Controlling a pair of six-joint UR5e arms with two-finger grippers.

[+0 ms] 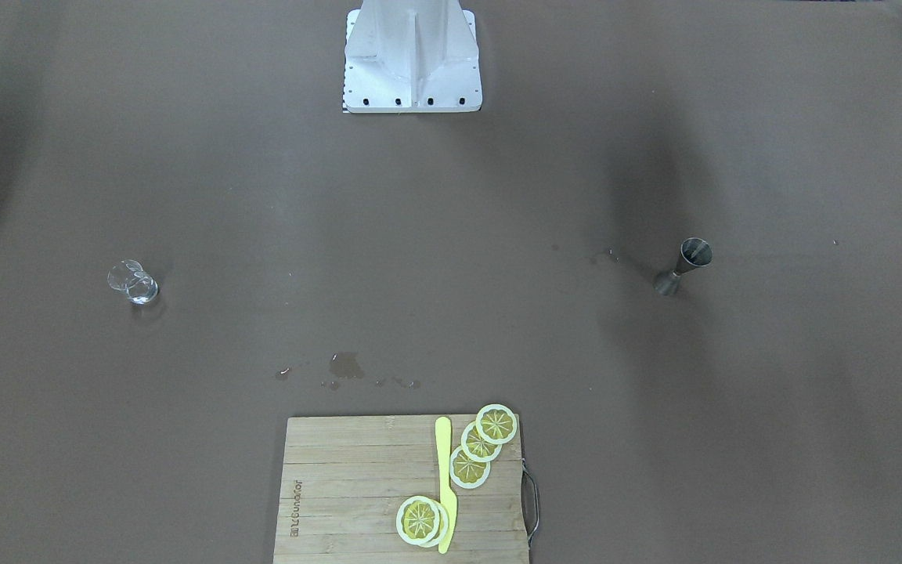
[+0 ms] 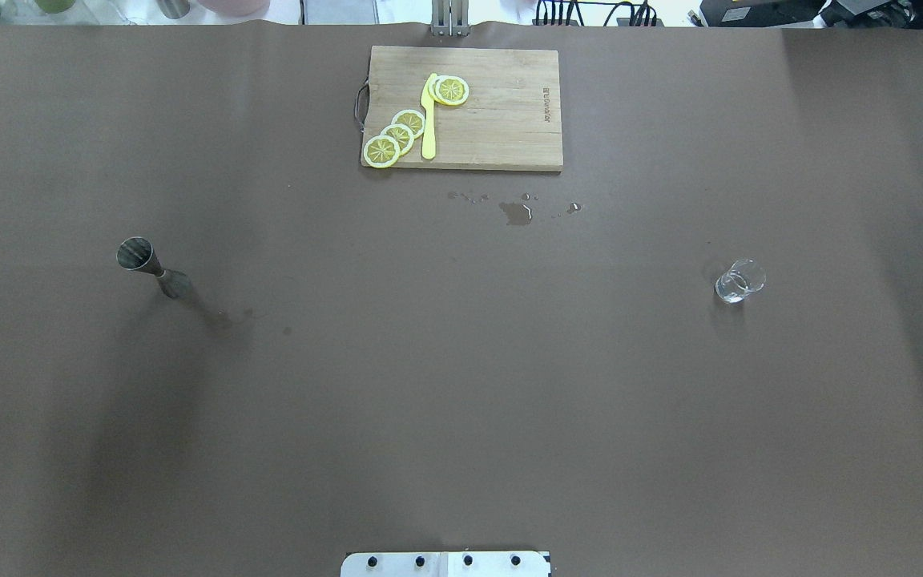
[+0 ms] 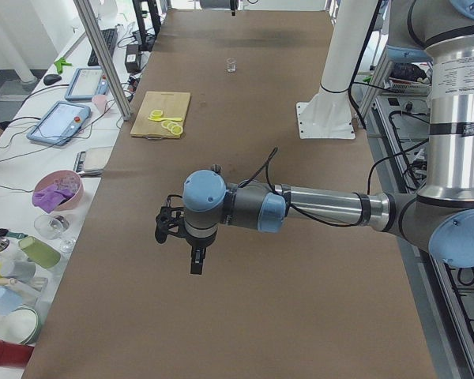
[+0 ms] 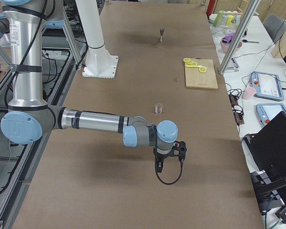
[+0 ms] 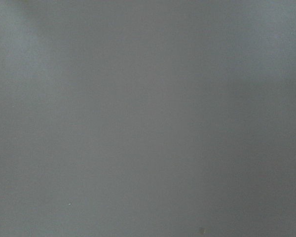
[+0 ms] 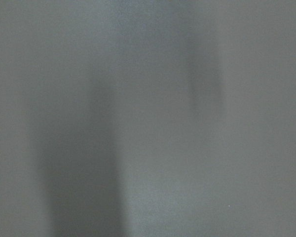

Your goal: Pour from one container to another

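A small steel jigger (image 2: 149,268) stands upright on the robot's left side of the brown table, also seen as jigger (image 1: 682,266) and jigger (image 4: 161,34). A small clear glass (image 2: 739,281) stands on the right side, also seen as glass (image 1: 132,282) and glass (image 4: 158,108). My left gripper (image 3: 186,243) hangs over the table's left end, well away from the jigger. My right gripper (image 4: 168,157) hangs over the right end, short of the glass. Both show only in the side views, so I cannot tell if they are open or shut. The wrist views show bare table.
A wooden cutting board (image 2: 501,120) with lemon slices (image 2: 397,136) and a yellow knife (image 2: 429,120) lies at the far middle edge. Wet spots (image 2: 516,211) mark the cloth just in front of it. The robot's white base (image 1: 412,59) stands at the near middle.
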